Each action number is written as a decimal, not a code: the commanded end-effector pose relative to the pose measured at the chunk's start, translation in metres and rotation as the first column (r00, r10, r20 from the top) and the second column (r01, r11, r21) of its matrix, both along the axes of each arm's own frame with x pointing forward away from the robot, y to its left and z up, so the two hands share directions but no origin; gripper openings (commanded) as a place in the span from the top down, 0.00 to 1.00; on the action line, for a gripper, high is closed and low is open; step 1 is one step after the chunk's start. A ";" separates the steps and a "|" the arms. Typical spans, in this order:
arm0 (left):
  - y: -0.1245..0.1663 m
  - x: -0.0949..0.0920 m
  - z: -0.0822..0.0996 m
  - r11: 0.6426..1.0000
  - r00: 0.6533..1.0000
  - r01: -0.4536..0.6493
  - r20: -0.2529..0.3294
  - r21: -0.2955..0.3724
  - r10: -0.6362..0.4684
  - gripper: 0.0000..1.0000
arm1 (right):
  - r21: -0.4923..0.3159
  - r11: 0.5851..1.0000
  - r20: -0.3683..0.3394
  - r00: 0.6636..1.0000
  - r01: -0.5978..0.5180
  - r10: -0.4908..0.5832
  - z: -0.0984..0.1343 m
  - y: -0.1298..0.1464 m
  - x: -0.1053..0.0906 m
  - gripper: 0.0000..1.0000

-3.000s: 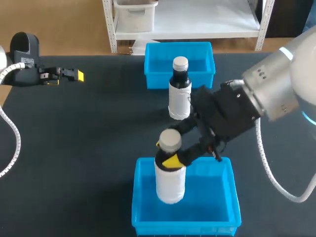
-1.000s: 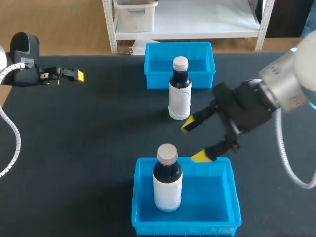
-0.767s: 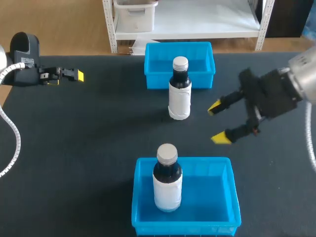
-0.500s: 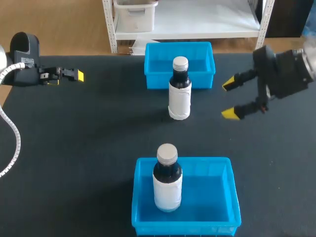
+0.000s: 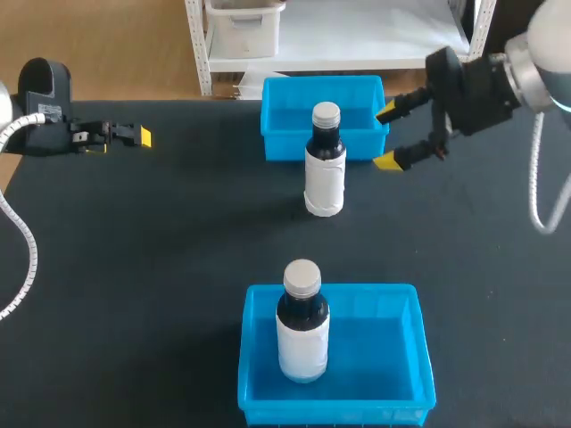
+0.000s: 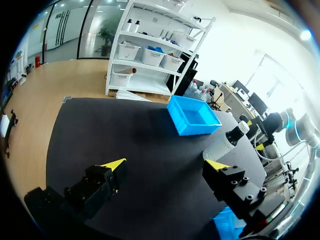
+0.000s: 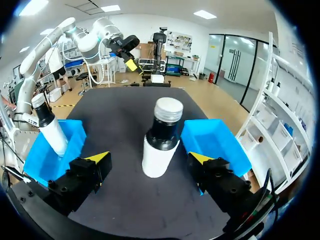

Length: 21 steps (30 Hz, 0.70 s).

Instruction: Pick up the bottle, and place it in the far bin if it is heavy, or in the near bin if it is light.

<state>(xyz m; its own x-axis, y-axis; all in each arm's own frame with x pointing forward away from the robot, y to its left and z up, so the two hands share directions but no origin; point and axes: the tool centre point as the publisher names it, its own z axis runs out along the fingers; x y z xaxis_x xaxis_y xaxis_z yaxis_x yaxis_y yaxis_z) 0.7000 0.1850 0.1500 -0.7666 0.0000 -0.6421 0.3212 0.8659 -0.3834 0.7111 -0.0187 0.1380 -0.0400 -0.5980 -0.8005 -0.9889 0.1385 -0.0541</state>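
Note:
Two dark bottles with white labels and grey caps are in view. One bottle (image 5: 324, 160) (image 7: 160, 137) (image 6: 227, 142) stands upright on the black table just in front of the far blue bin (image 5: 326, 134) (image 7: 212, 142) (image 6: 192, 116). The other bottle (image 5: 302, 321) (image 7: 47, 127) stands upright inside the near blue bin (image 5: 375, 357) (image 7: 67, 145). My right gripper (image 5: 391, 135) (image 7: 149, 158) is open in the air to the right of the table bottle, which shows ahead of its fingers, untouched. My left gripper (image 5: 134, 135) (image 6: 165, 165) is open and empty at the far left.
The black table (image 5: 161, 267) is bare to the left and right of both bins. My left arm's cable (image 5: 22, 241) hangs along the table's left edge.
Three seconds ago my right gripper held the bottle in the near bin. It has let go and swung, open, away and right to beside the far bin. The left arm kept still.

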 end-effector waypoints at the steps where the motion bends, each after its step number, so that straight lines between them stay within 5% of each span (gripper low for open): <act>1: 0.000 0.000 0.000 1.000 1.000 0.000 0.000 0.000 0.000 0.00 | 0.025 0.998 -0.034 0.997 -0.063 0.064 -0.009 0.014 0.043 0.00; 21: 0.000 0.000 0.000 1.000 1.000 0.000 0.000 0.000 0.000 0.00 | 0.064 0.990 -0.041 0.991 -0.125 0.128 -0.014 0.068 0.035 0.00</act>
